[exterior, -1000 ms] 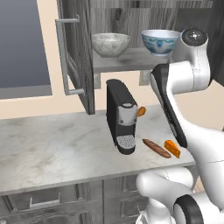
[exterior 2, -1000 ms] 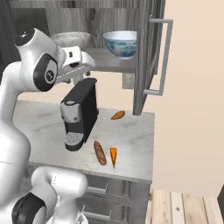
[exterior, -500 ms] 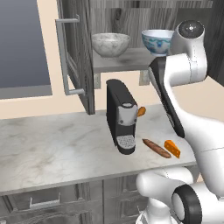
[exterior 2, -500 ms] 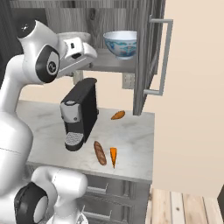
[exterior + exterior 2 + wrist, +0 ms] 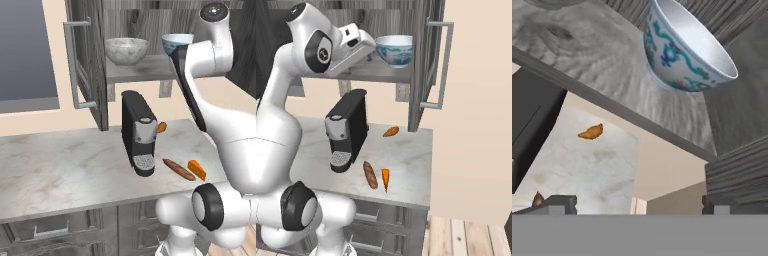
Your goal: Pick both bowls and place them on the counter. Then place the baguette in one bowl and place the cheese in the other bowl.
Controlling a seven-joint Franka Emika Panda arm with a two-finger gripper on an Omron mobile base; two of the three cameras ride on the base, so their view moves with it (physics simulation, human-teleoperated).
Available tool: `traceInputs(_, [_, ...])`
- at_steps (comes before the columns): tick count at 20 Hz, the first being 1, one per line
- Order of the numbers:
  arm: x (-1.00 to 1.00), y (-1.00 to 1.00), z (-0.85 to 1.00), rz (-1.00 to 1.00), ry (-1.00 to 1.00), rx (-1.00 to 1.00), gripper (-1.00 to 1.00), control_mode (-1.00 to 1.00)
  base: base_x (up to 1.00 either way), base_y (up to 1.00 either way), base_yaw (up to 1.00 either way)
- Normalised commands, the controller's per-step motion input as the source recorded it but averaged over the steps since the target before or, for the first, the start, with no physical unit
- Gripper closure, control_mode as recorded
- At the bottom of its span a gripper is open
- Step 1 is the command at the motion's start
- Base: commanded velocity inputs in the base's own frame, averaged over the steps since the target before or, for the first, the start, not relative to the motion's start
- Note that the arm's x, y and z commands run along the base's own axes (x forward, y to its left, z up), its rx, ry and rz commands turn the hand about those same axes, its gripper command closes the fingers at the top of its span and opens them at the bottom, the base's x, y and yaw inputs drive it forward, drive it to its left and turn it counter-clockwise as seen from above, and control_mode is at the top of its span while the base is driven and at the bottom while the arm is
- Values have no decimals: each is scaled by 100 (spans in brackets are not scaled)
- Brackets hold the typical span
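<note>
1. My two-finger gripper (image 5: pixel 639 202) has its fingertips spread wide apart with nothing between them, raised to shelf height and aimed at the glossy white bowl with blue pattern (image 5: pixel 684 47).
2. That bowl stands upright on the plain grey shelf board (image 5: pixel 150 70) near its right end; the grey-white marbled stone bowl (image 5: pixel 127 50) sits further along the same board, well apart from it.
3. The slim reddish-brown baguette (image 5: pixel 178 169) and the small orange-yellow cheese wedge (image 5: pixel 196 169) lie just beside each other on the pale marble-look counter (image 5: pixel 65 165), next to the black coffee machine (image 5: pixel 139 131).
4. Risk: the glossy rim is thin and curved, so an off-centre pinch could let the bowl tip off the shelf edge.
5. Risk: coming in too low, my fingers could strike the shelf edge or push the bowl back instead of straddling its wall.
6. Risk: carried down carelessly, the bowl could clip the coffee machine or land on the food.
</note>
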Motion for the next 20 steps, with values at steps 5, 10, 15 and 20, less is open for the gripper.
traceInputs(5, [37, 0, 20, 0, 17, -9, -100, -100, 0, 0, 0])
traceInputs(10, [20, -1, 4, 4, 16, -14, -100, -100, 0, 0, 0])
traceInputs(15, [24, -12, 0, 12, 9, -10, -100, -100, 0, 0, 0])
traceInputs(20, [0, -26, -15, 19, -4, -3, -100, -100, 0, 0, 0])
